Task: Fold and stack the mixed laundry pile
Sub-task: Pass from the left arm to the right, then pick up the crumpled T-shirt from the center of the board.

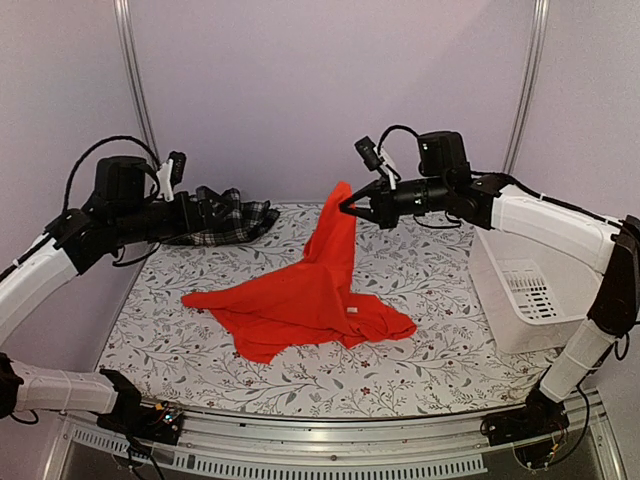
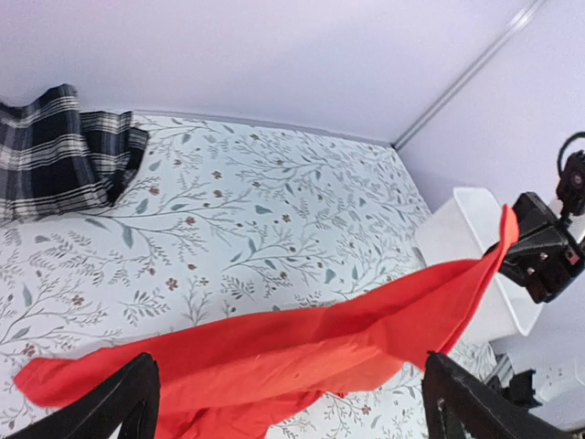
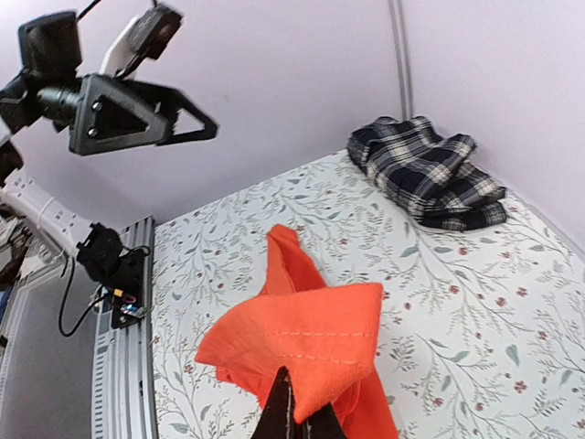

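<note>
You have bright, even, diffuse light in all three views; shadows faint (red shirt [image 1: 310, 300] oversaturated, folds flattened).

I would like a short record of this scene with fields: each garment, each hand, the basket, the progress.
red shirt: unfolded, mostly lying on the table cover, one part lifted
plaid garment: crumpled at the far left corner
right hand: shut on the raised part of the red shirt
left hand: open, holding nothing, raised in front of the plaid garment
basket: white, on the right side
progress: nothing folded or stacked yet
</note>
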